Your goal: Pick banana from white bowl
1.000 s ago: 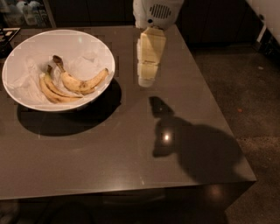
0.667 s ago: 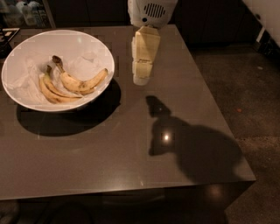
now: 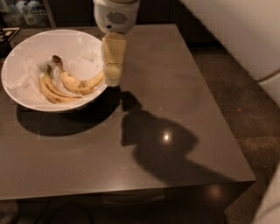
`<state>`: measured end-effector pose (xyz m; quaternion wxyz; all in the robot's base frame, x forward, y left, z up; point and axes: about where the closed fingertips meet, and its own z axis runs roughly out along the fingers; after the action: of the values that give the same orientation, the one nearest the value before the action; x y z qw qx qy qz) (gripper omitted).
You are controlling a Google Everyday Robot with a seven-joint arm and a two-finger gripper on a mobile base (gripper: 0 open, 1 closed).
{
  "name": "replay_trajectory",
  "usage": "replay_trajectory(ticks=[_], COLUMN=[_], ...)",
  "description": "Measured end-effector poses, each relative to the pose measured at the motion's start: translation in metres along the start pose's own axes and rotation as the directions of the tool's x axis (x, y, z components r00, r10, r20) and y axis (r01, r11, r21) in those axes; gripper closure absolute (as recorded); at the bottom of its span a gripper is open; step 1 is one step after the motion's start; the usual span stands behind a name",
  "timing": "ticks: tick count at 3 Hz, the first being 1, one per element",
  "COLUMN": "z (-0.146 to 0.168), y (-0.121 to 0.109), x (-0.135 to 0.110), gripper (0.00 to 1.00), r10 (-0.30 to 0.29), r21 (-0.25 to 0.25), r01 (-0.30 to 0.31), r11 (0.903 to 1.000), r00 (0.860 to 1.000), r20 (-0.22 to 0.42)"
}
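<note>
The white bowl [image 3: 26, 52] stands at the table's far left. In it lies the banana [image 3: 78, 84], thick, curved and yellow with brown spots, its dark stem tip pointing to the far left. A thinner joined pair of bananas [image 3: 51, 92] lies just left of it, on crumpled white paper. My gripper [image 3: 113, 75] hangs down from the white arm housing [image 3: 116, 16] over the bowl's right rim, right beside the banana's right end. It holds nothing that I can see.
The brown table [image 3: 175, 96] runs on to the right and front, with its front edge near the bottom of the view and its right edge by the speckled floor [image 3: 236, 87]. My white arm reaches in at the right. Dark shelves with bottles [image 3: 22, 13] are behind the bowl.
My gripper has moved left from over the bare table to the bowl's right rim, close to the banana. Bowl and bananas have not moved.
</note>
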<state>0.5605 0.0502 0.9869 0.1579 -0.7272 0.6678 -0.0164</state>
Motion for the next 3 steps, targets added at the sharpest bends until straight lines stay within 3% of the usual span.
replay_trajectory(ticks=[1,3], z=[0.023,0.035], y=[-0.011,-0.023], x=[-0.042,-0.059], gripper=[0.00,0.00], r10=[-0.067,-0.055], r21=[-0.025,-0.016], r01=[0.067,0.055], r11=[0.9975,0.9984], r00=[0.998,0.998], r20=[-0.015,-0.004])
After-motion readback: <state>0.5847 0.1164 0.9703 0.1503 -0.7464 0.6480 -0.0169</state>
